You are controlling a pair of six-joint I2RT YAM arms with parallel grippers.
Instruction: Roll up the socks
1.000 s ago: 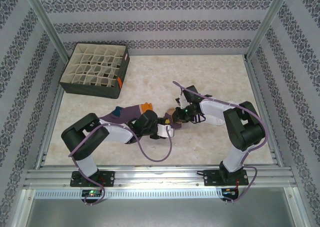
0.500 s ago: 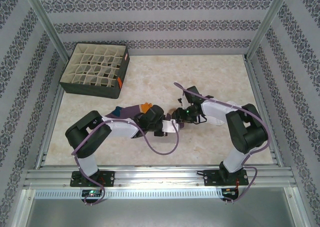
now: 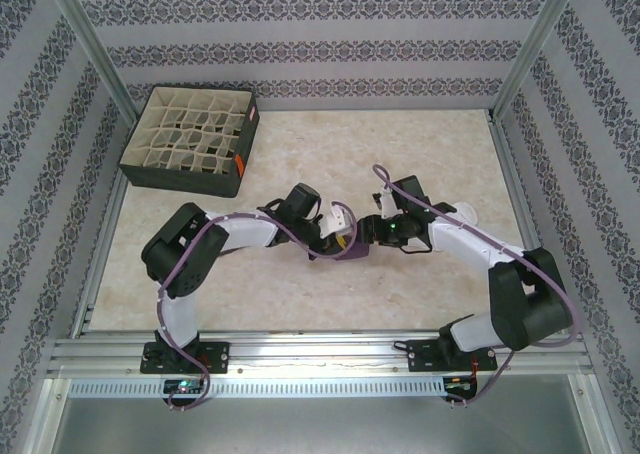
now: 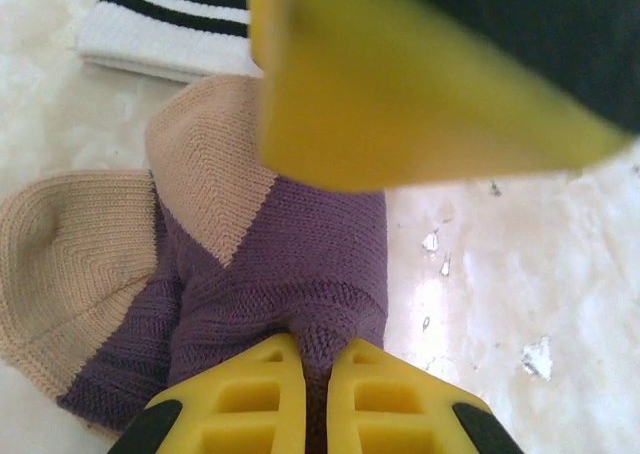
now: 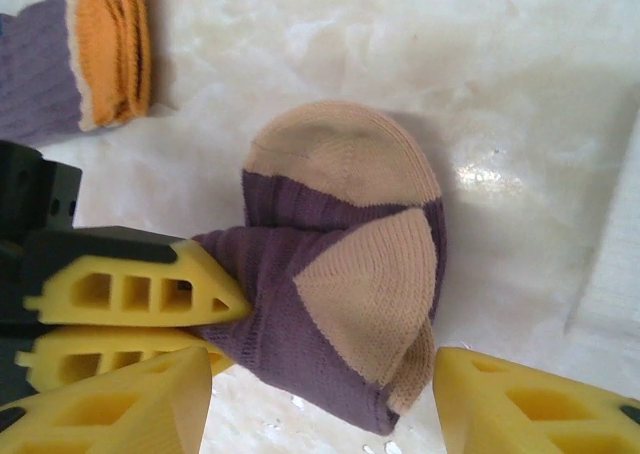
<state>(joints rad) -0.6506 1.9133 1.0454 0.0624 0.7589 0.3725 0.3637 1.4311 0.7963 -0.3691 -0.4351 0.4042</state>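
Purple sock (image 3: 345,246) stays at mid-table, between both arms, which have shifted around it.
You see the left gripper (image 4: 315,359) pinched shut on its purple fold, tan toe and heel pointing away. The right gripper (image 5: 322,394) stands wide, one finger either side of the bundle, not gripping. A white striped sock (image 4: 170,24) lies near.

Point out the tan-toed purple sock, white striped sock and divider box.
tan-toed purple sock (image 5: 365,289), right wrist view, tan heel patch.
white striped sock (image 4: 165,39), left wrist view, white band under stripes.
divider box (image 3: 180,177), top external view, dark near wall.
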